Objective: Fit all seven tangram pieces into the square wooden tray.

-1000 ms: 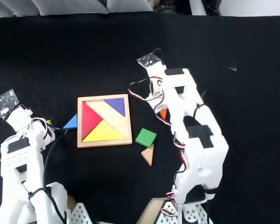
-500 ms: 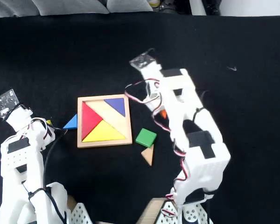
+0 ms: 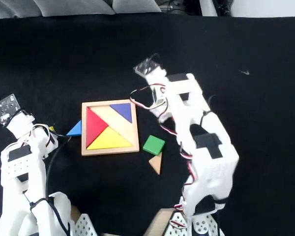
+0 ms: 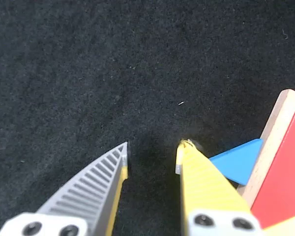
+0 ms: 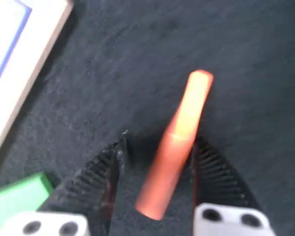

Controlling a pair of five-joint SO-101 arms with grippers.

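The square wooden tray [image 3: 109, 150] holds a red triangle [image 3: 94, 126], a yellow triangle [image 3: 108, 139] and a dark blue triangle [image 3: 122, 110]. A light blue triangle [image 3: 75, 129] [image 4: 236, 160] lies against its outer left edge. A green square [image 3: 153, 145] [image 5: 19, 199] and a tan triangle [image 3: 156, 163] lie right of the tray. My right gripper [image 5: 158, 145] is open around an orange piece [image 5: 179, 140] standing on edge; the piece leans on one finger, with a gap to the other. My left gripper [image 4: 152, 150] [image 3: 59, 133] stands open over bare cloth beside the light blue triangle.
Black cloth covers the table. The right arm [image 3: 187, 113] stretches over the area right of the tray, with loose wires [image 3: 147, 101] near the tray's far right corner. A tray corner [image 5: 34, 54] lies close to the right gripper.
The right arm has swung left toward the tray, and the orange piece that showed beside it is now covered in the high view. The left arm has not moved.
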